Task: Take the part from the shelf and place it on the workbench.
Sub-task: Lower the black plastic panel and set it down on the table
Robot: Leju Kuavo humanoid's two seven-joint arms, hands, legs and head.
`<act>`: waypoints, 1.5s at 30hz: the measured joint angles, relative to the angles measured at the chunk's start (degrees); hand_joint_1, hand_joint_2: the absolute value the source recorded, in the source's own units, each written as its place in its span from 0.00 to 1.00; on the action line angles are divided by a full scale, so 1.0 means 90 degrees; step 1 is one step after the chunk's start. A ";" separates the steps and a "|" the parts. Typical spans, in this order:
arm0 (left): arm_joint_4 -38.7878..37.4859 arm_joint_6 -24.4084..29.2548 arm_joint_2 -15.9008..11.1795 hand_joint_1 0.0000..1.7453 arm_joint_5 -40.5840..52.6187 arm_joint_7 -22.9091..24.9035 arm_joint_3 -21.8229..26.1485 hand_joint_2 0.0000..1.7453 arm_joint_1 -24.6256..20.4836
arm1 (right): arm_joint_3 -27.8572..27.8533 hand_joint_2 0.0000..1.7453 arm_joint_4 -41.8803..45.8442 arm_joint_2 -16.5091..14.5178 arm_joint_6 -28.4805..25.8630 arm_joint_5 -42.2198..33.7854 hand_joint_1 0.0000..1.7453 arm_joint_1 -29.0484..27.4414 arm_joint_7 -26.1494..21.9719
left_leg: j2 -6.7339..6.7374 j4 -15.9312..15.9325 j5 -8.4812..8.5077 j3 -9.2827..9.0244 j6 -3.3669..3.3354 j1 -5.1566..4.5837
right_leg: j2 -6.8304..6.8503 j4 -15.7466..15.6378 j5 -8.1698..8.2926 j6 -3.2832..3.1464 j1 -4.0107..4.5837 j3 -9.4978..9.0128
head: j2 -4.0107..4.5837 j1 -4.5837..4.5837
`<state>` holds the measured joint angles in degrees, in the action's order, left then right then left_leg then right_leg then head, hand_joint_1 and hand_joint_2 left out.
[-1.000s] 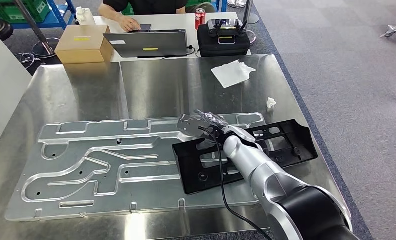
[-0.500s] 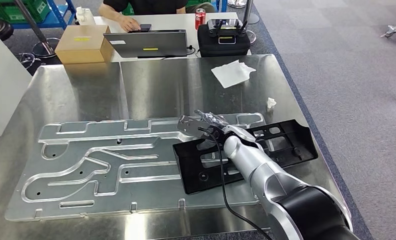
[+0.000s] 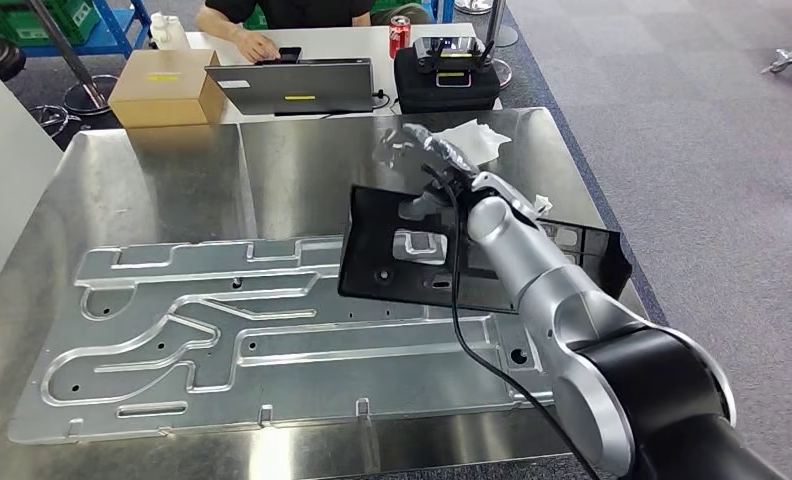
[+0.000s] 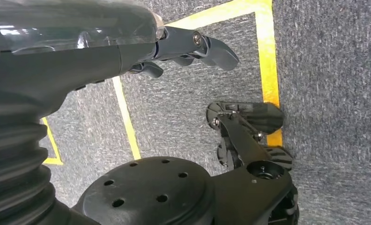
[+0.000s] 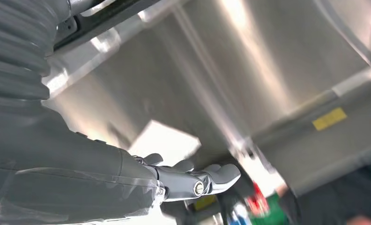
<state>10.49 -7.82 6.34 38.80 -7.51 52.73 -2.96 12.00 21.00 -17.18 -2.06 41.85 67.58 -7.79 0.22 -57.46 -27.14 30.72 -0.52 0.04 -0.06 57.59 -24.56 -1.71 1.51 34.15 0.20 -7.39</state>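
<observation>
My right hand (image 3: 427, 150) grips the flat black plastic part with cut-out windows (image 3: 412, 255) by its far edge and holds it tilted up above the steel workbench (image 3: 172, 180), its near end over the large machined aluminium plate with grooved channels (image 3: 222, 330). Just past my fingers (image 5: 207, 180) lies a crumpled white tissue (image 3: 477, 135), and a smaller white scrap (image 3: 543, 205) sits beside my forearm. Beyond the bench edge stand a grey laptop (image 3: 292, 88), a brown cardboard box (image 3: 167, 88), a black case (image 3: 447, 75) and a red can (image 3: 400, 35), with a person (image 3: 262, 20) at the keyboard. My left hand (image 4: 183, 47) hangs over grey carpet with yellow tape (image 4: 268, 61), fingers open and nearly straight, holding nothing.
</observation>
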 joint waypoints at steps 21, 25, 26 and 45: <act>0.0000 0.0067 0.0090 0.00 -0.0026 -0.0153 0.0155 1.00 -0.0007 | -0.0233 1.00 -0.0119 0.0162 0.0157 -0.0075 0.00 0.0108 -0.0257 | 0.0000 0.0000 -0.0001 0.0000 0.0000 0.0000 | 0.0000 0.0000 0.0000 0.0000 0.0000 0.0000 | 0.0000 0.0000; 0.0000 0.0076 0.0092 0.00 -0.0016 -0.0117 0.0168 1.00 -0.0024 | -0.0183 1.00 -0.0191 0.0165 0.0570 0.0242 0.00 -0.0046 -0.0151 | 0.0000 0.0002 -0.0001 0.0000 -0.0001 0.0000 | 0.0001 0.0000 0.0000 0.0000 0.0000 -0.0001 | 0.0000 0.0000; 0.0000 0.0076 0.0094 0.00 -0.0005 -0.0104 0.0171 1.00 -0.0030 | -0.0127 1.00 -0.0217 0.0157 0.0734 0.0366 0.00 -0.0106 -0.0120 | 0.0000 0.0002 -0.0001 0.0000 -0.0001 0.0001 | 0.0000 0.0000 0.0000 0.0000 0.0000 -0.0001 | 0.0000 0.0000; 0.0000 0.0084 0.0095 0.00 0.0046 -0.0035 0.0282 1.00 -0.0060 | 0.0445 1.00 -0.0444 -0.0047 0.1393 0.0591 0.00 -0.0804 -0.0211 | 0.0001 0.0003 -0.0001 0.0000 0.0000 0.0000 | -0.0001 0.0000 -0.0001 -0.0001 0.0000 0.0000 | -0.0001 0.0000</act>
<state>10.49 -7.06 7.19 39.21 -7.83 55.27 -3.50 16.01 17.00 -17.60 10.48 47.17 60.34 -9.68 0.23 -57.43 -27.15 30.72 -0.53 0.04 -0.07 57.59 -24.57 -1.72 1.50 34.14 0.19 -7.39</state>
